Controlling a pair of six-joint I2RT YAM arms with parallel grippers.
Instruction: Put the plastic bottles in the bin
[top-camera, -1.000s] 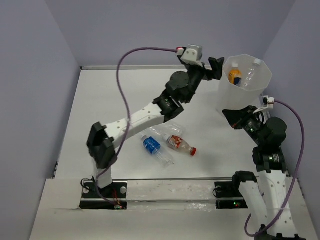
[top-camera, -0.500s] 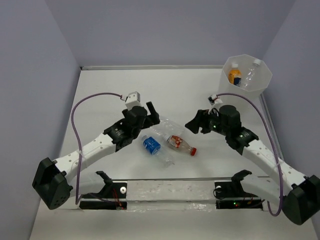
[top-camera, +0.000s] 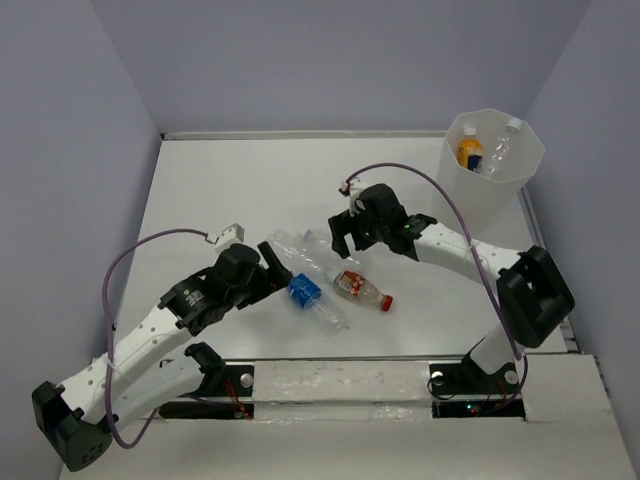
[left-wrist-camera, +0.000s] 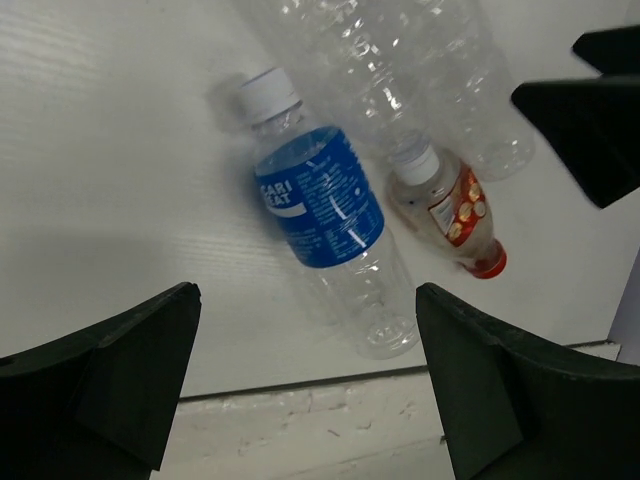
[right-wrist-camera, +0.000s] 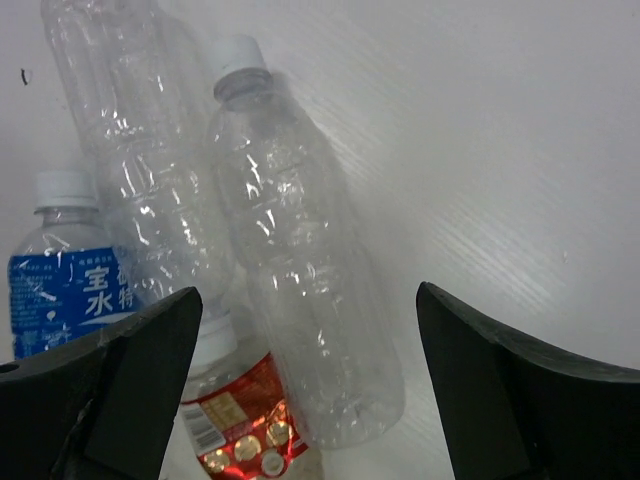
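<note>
Two in, four left — orange bottle (top-camera: 468, 152) and a clear one (top-camera: 503, 143) sit in the bin (top-camera: 485, 200); blue-label bottle (left-wrist-camera: 325, 215), red-label bottle (top-camera: 360, 288) and two clear bottles (right-wrist-camera: 300, 260) lie bunched on the table (top-camera: 220, 180) under left claw (top-camera: 272, 268) and right claw (top-camera: 345, 232), both wide and empty.

top: above-behind, whole table (top-camera: 220, 190) | wrists: close, facing down | all share: blue-labelled bottle (top-camera: 303, 289)
</note>
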